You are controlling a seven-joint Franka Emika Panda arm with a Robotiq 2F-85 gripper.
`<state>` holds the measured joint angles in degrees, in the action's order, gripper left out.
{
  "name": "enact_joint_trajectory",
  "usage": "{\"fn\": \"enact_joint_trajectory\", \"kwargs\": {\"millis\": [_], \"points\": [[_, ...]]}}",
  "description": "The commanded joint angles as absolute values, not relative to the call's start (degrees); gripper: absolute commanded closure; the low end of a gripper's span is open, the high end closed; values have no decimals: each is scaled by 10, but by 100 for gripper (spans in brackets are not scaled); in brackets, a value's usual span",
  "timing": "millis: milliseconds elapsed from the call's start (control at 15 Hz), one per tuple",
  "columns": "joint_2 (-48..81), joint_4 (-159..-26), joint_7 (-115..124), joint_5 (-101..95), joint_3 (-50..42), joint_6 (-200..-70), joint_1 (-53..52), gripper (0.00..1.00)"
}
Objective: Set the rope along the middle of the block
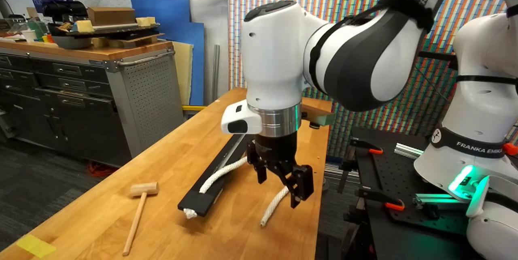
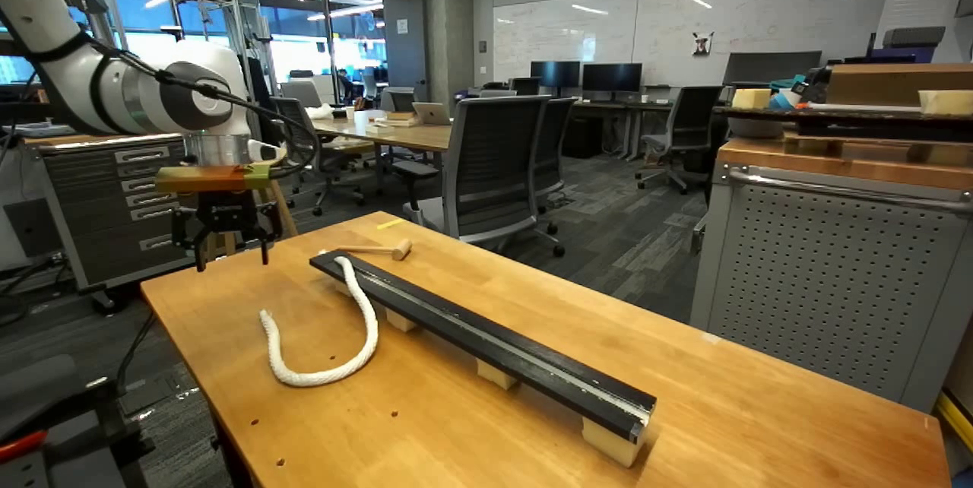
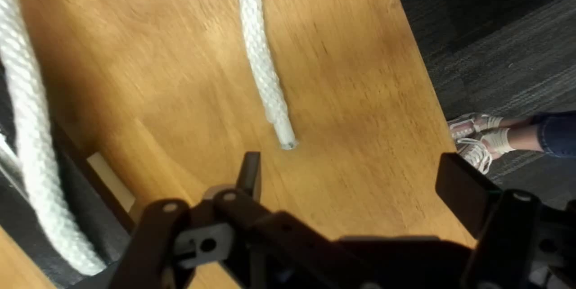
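Rope is rested by one end on the block, near the block's tip; the remainder is curved on the desk beside the block. Little seems done; most must yet be laid along the block's middle. The jaws are spread, nothing held.

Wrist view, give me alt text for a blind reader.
Open, empty gripper above a table, with a loose end of white rope pointing toward it. At left, more rope rests on the black block; at right, someone's shoes show.
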<state>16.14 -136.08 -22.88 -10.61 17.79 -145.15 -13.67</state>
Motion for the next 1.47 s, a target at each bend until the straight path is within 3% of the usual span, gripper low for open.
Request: {"fn": "enact_joint_trajectory", "kwargs": {"millis": [0, 1400], "points": [[182, -1365, -237, -143, 169, -1475, -142, 0], [324, -1271, -246, -170, 143, -1483, -116, 0]]}}
